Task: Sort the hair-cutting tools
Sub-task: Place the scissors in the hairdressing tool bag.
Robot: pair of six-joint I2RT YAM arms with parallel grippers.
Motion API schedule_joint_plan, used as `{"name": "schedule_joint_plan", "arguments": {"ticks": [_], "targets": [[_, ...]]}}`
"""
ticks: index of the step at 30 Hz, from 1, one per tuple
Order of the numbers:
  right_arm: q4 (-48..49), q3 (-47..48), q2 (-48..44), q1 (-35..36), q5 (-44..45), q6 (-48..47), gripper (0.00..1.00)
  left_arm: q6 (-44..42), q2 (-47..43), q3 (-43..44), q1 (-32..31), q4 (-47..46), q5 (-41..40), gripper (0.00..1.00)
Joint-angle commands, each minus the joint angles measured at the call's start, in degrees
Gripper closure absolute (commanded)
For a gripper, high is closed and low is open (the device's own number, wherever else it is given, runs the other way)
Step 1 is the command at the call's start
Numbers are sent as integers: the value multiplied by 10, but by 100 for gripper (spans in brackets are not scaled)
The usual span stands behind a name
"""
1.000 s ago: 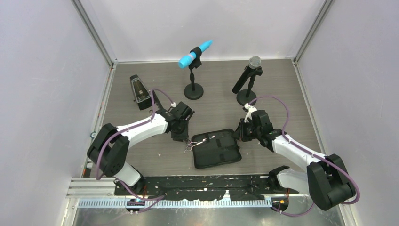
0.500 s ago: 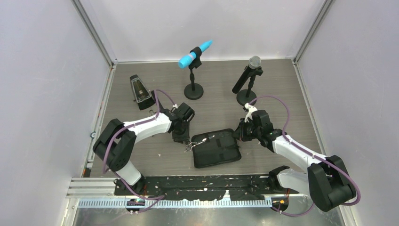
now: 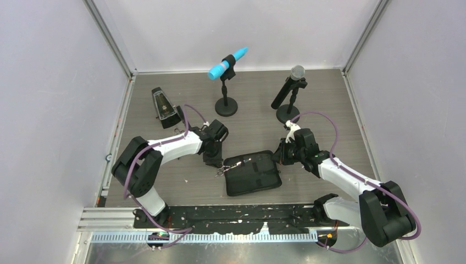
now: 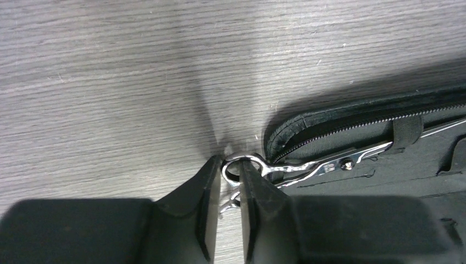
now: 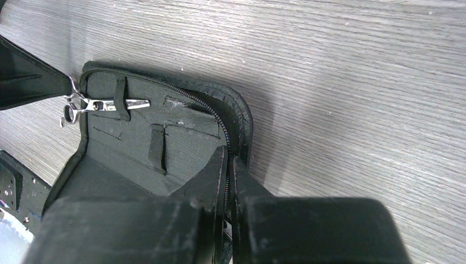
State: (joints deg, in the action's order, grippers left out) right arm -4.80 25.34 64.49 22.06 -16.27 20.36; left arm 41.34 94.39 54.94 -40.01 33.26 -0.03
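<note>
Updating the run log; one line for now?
left gripper: pinching silver ring-handled scissors | right gripper: clamping black fabric zip case rim

In the left wrist view the scissors point(image 4: 291, 168) show only in part. Their lower ring is mostly hidden between the fingers of the left pincer point(image 4: 231, 168). The blades pass under an elastic strap point(image 4: 406, 129) and then leave the picture at its right edge. The case point(image 4: 329, 124) is also cut off there, at the right and bottom edges. In the right wrist view the right pincer point(image 5: 229, 159) and its dark body cover the near corner of the case and part of the zipper point(image 5: 203, 104). From the top, near the middle of the desk's point(image 3: 329, 110) near edge, the scissors are only a small silver speck, and the inside of the case is too dark to tell.
</note>
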Motion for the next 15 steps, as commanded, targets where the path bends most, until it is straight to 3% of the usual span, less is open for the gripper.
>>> {"name": "schedule_joint_plan", "arguments": {"ticks": [1, 9, 15], "targets": [[23, 2, -3, 3, -7, 3, 95, -8, 1, 19, -2, -11, 8, 82], [31, 3, -8, 3, -18, -1, 95, -48, -14, 33, -3, -21, 5, 99], [33, 6, -3, 3, -25, -4, 95, -61, -13, 53, -5, -19, 5, 100]]}}
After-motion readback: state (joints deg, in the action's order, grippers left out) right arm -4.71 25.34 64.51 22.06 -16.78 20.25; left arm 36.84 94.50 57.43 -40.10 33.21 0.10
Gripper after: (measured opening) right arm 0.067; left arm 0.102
